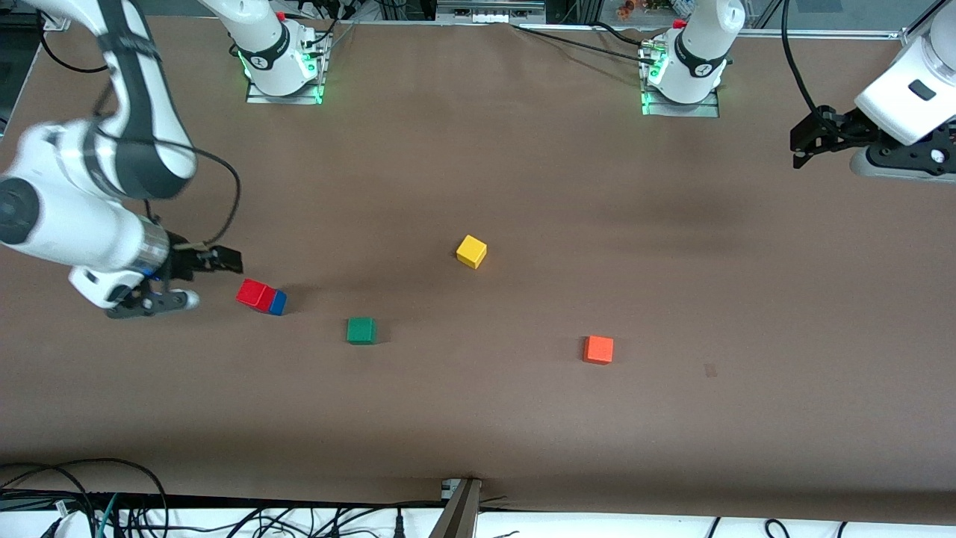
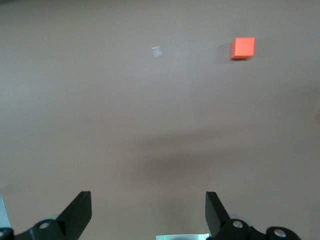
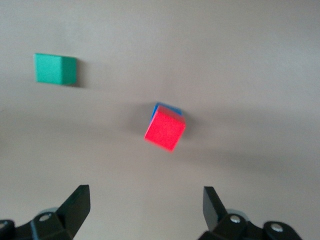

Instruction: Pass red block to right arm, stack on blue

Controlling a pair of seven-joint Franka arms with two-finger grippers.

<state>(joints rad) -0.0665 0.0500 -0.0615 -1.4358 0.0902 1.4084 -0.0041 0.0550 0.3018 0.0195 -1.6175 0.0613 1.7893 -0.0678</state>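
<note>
The red block [image 1: 254, 293] sits on the blue block [image 1: 278, 302], turned a little askew, toward the right arm's end of the table. In the right wrist view the red block [image 3: 165, 129] covers most of the blue block [image 3: 168, 107], of which only an edge shows. My right gripper [image 1: 230, 259] is open and holds nothing; it is drawn back from the stack toward the right arm's end, and its own view shows the right gripper [image 3: 146, 200] apart from the blocks. My left gripper [image 1: 805, 146] waits open over the left arm's end of the table, and its own view shows the left gripper [image 2: 148, 202] over bare table.
A green cube [image 1: 361, 330] lies beside the stack and nearer to the front camera, also seen as the green cube [image 3: 55, 69]. A yellow cube [image 1: 471, 251] sits mid-table. An orange cube [image 1: 598, 349] lies toward the left arm's end, and the left wrist view shows the orange cube [image 2: 243, 47].
</note>
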